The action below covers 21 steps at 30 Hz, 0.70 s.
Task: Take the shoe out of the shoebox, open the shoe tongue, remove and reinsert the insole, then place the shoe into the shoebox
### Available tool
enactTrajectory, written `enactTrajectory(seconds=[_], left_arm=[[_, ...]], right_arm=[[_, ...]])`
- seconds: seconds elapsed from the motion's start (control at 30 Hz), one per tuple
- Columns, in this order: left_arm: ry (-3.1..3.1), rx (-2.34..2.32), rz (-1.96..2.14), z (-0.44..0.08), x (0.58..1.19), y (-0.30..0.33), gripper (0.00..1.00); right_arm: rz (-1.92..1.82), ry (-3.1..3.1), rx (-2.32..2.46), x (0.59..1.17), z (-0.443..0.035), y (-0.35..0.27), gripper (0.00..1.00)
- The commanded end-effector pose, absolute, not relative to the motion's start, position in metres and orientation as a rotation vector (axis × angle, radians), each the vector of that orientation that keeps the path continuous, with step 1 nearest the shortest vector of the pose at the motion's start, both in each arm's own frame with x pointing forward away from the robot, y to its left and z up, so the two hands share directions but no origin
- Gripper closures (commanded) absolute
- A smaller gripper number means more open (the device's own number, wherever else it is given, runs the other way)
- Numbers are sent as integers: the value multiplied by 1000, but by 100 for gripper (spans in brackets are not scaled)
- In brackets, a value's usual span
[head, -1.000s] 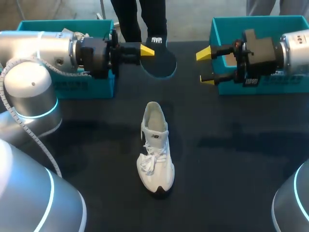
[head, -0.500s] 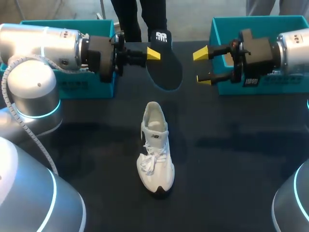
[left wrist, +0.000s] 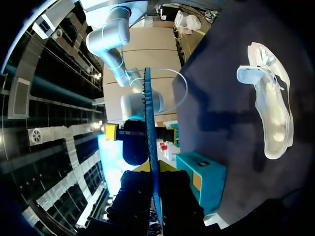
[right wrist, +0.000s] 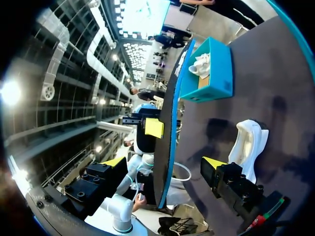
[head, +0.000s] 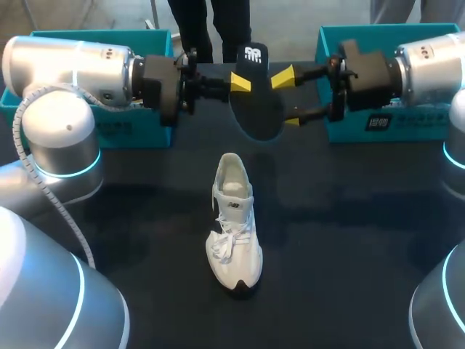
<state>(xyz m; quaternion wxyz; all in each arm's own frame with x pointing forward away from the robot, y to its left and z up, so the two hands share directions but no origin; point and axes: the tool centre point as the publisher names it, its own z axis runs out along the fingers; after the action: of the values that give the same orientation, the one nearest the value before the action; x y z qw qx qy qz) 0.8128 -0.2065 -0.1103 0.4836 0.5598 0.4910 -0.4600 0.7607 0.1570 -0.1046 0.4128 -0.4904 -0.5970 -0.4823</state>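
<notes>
Left gripper (head: pixel 240 82) pinches the insole (head: pixel 256 109) at far centre; right gripper (head: pixel 288 99) straddles it, spread wide, untouching. Shoe (head: pixel 234 222) lies nearer.

Bare worktop (head: pixel 349 240) open either side of white shoe (head: pixel 234 222) at frame centre, upper middle blocked by dark insole (head: pixel 256 113) between left claw (head: pixel 240 82) and right claw (head: pixel 288 99), teal boxes (head: pixel 109 131) filling both upper corners

White shoe (head: pixel 234 218) upright, dark insole (head: pixel 256 109) aloft, perhaps tilted, 2 teal shoeboxes (head: pixel 131 132) (head: pixel 349 132)
</notes>
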Motion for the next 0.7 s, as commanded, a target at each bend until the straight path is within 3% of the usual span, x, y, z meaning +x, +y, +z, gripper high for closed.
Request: enactTrajectory(seconds=[0.03,0.07,0.17,0.3,0.7], left_arm=[[1184,1360,-1125,-112,813,-211,100],[1178,1360,-1126,-112,813,-211,100],[1171,1357,-1132,-111,810,-212,100],[1157,1336,-1135,-109,809,-212,100],[1135,1315,-1147,-107,805,-218,100]], right_arm=[[-1206,-1503,-1230,765,-103,164,9],[-1206,-1503,-1230,765,-103,164,15],[-1205,-1502,-1230,765,-103,164,20],[-1206,-1499,-1231,765,-105,166,38],[-1190,-1493,-1206,768,-108,178,53]])
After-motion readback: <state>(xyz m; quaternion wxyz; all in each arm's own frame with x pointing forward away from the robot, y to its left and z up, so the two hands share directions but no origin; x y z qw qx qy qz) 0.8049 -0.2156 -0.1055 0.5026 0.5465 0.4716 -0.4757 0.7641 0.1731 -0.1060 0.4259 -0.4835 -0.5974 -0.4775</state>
